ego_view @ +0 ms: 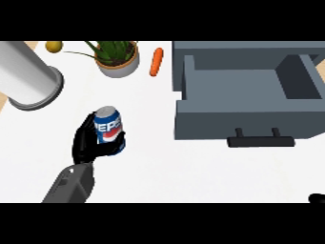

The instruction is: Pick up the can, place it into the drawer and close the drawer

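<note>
A white desk (193,167) seen from above. The robot's left hand (89,143) has its black fingers curled round a blue Pepsi can (109,127), held upright at the left of the desk, well apart from the drawer. The grey drawer (253,102) stands pulled open at the right, its black handle (260,141) facing the viewer. Only a dark tip of the right hand (324,198) shows at the lower right; its fingers cannot be made out. Behind are a potted plant (117,58), a carrot (156,62), a lemon (54,46) and a large white cylinder (20,76).

The blue can (109,127) stands almost upright at the left. The grey drawer (253,102) sits open at the right.
</note>
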Controlling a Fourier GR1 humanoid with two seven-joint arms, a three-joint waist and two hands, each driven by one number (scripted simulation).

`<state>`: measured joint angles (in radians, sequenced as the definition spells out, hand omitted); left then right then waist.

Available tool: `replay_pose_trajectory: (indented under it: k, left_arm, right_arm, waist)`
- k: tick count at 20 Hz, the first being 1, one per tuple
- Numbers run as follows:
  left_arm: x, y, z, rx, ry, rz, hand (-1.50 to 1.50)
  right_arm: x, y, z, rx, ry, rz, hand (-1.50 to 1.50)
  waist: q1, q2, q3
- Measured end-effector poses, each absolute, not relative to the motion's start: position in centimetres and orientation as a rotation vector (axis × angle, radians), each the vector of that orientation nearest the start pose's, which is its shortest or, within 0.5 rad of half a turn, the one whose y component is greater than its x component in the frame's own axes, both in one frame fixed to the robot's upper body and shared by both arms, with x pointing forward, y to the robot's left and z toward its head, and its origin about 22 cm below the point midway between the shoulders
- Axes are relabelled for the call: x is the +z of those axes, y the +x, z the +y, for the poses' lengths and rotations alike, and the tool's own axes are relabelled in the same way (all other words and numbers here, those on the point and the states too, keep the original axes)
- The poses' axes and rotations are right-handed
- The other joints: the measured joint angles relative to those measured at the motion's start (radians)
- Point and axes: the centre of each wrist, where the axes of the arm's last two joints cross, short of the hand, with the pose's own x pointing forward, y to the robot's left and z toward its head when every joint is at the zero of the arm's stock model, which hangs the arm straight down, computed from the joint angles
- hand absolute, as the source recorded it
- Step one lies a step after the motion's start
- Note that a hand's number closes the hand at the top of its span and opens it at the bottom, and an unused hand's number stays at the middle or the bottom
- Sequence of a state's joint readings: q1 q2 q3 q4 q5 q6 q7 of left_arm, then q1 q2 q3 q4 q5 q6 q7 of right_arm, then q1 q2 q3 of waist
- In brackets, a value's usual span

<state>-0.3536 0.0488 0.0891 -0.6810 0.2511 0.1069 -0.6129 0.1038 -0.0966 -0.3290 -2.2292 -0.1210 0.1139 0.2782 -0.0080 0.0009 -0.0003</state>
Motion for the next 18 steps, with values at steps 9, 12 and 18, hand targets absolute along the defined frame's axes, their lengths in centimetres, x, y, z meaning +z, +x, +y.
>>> replay_pose_trajectory:
  k: [9,12,18]
  left_arm:
    - [-6.8,34.8,19.5,0.103,-0.085,-1.630,1.50]
    - [-4.2,36.3,18.8,0.054,-0.099,-1.649,1.50]
    - [1.8,38.9,15.5,-0.030,-0.130,-1.679,1.50]
  right_arm:
    - [14.9,16.9,-29.9,-0.058,-0.265,-1.875,-1.50]
    - [14.7,16.7,-29.7,-0.065,-0.278,-1.872,-1.50]
    - [15.0,16.6,-30.3,-0.058,-0.284,-1.872,-1.50]
  waist:
    - [-0.001,0.000,0.000]
    - [0.003,-0.002,0.000]
    - [0.004,-0.003,0.001]
